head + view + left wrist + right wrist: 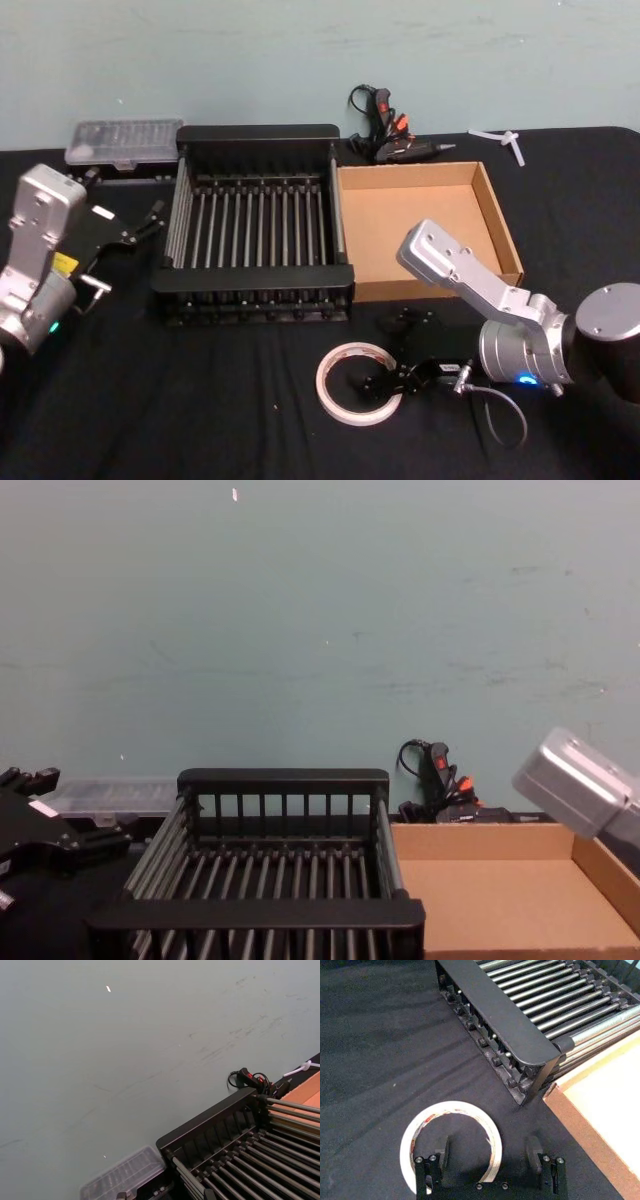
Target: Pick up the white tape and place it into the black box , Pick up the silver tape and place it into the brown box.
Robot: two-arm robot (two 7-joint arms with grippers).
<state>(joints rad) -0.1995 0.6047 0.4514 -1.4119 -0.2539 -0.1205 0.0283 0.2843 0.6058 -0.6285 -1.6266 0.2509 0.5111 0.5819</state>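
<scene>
right gripper (490,1157) low over black table (200,400), jaws spread wide, grasping nothing yet. white tape (358,382) lay flat on table in front of black box (255,225), hole facing up, so no long axis to speak of. one finger (441,1152) stood inside ring, other finger (534,1152) outside, near side of ring wall between them; closing jaws should pinch it, in my judgement. right arm much nearer. left gripper (140,228) parked at left of black box, fingers apart, empty. brown box (430,225) empty.

black box (256,146) left of brown box (430,215), white tape (357,382) in front
</scene>
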